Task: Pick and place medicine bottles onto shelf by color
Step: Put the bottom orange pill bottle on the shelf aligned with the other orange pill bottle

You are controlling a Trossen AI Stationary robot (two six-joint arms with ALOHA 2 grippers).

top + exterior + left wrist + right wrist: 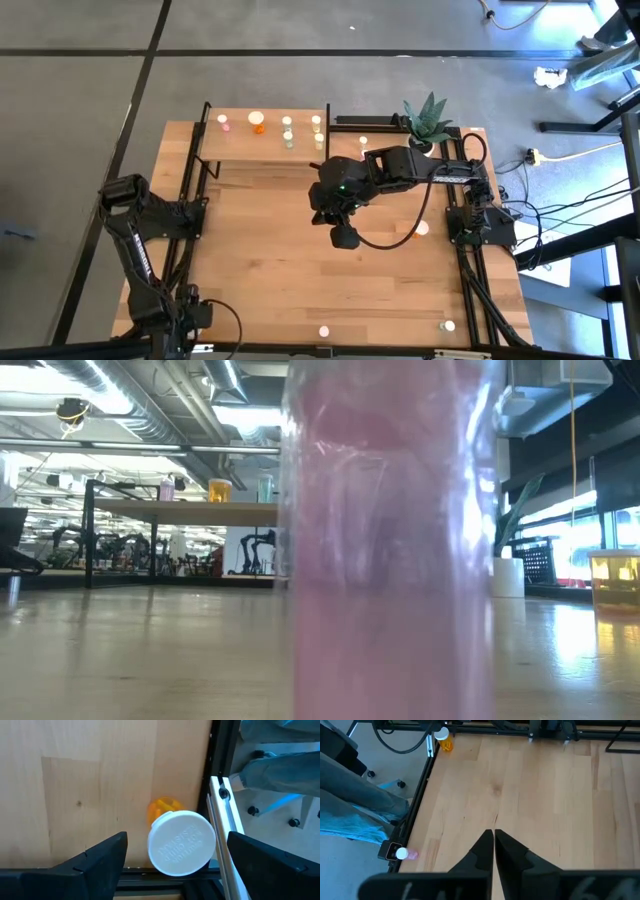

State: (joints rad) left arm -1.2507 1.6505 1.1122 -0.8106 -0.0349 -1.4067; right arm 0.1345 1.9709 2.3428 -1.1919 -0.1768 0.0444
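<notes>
Bottles point(287, 131) already line the shelf point(235, 148) at the far edge of the table point(270, 290), white caps up, pink, orange and greenish bodies set side by side, apparently grouped by color as the job demands.

The right gripper point(493, 840) hangs over bare wood near the table's middle, its two dark fingers pressed together with nothing between them. Beyond its fingertips, at the table's near rim, a pink bottle point(406, 853) stands upright against the black frame rail, and an orange bottle point(443, 739) stands further off near the corner; both are well apart from the fingers, so this arm looks to be between pickups rather than mid-grasp.

The left gripper point(170, 865) waits low at the near left corner, fingers spread wide and holding nothing. An orange bottle point(177, 840) stands upright in the gap between those fingers, its white cap facing the wrist camera, not visibly touched by either one — a position that suggests a grasp is being lined up.

In the table-level view, the same pink bottle point(390, 540) fills the frame, standing right against the lens. A potted plant point(428, 122) sits beside the shelf.
</notes>
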